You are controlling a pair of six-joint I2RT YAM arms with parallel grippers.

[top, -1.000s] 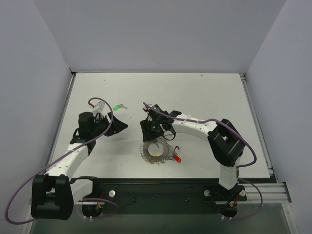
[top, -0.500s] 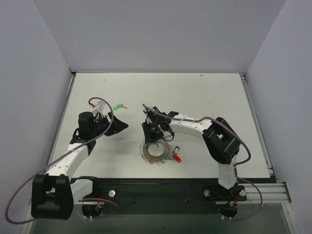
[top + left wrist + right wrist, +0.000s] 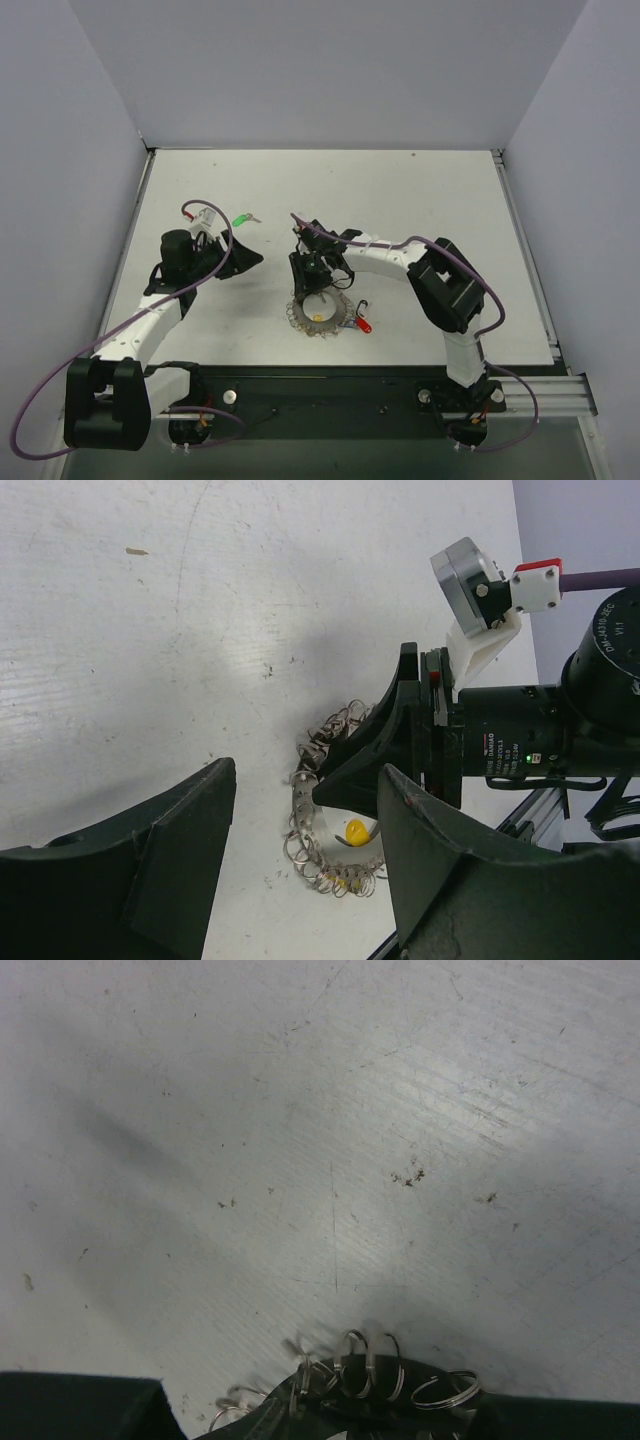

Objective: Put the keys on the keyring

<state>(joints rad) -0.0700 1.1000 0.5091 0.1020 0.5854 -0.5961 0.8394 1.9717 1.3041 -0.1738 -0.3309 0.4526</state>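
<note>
White tabletop [image 3: 420,200], right hand [image 3: 318,288] closing on keyring [image 3: 294,311], yellow key [image 3: 318,318] inside, left hand [image 3: 250,259] open.

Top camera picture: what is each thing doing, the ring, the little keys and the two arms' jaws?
keyring: lying flat on the table.
green key: lying loose, away from the keyring.
yellow key: lying inside the keyring's open middle.
red key: lying just outside the keyring's right side.
left gripper: jaws open, empty.
right gripper: jaws closing on the keyring's far rim.
</note>
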